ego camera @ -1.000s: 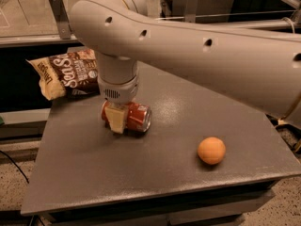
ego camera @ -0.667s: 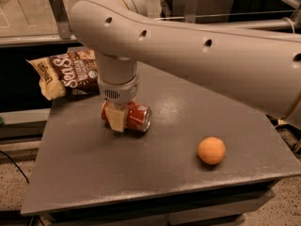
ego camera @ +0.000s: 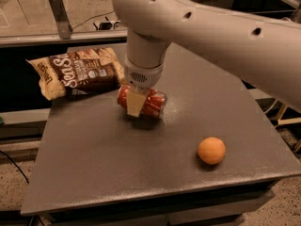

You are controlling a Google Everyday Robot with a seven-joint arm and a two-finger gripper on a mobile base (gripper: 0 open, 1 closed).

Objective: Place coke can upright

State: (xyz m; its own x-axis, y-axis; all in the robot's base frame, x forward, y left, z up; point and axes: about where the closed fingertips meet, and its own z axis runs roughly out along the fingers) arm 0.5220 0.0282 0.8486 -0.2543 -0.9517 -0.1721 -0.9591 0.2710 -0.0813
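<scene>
The red coke can (ego camera: 155, 105) is on its side near the back middle of the grey table (ego camera: 117, 168), with a shadow just under it. My gripper (ego camera: 139, 101) comes straight down from the big white arm and is shut on the can. One cream finger (ego camera: 134, 103) crosses the can's front; the other finger is hidden behind the can. The can's left end shows to the left of that finger.
A brown chip bag (ego camera: 77, 72) lies at the table's back left corner, close to the can. An orange ball (ego camera: 211, 150) sits at the right front. The arm spans the upper right of the view. The floor lies beyond the table edges.
The gripper and the can have shifted a little to the right and up in the view. The ball and the bag stay where they were.
</scene>
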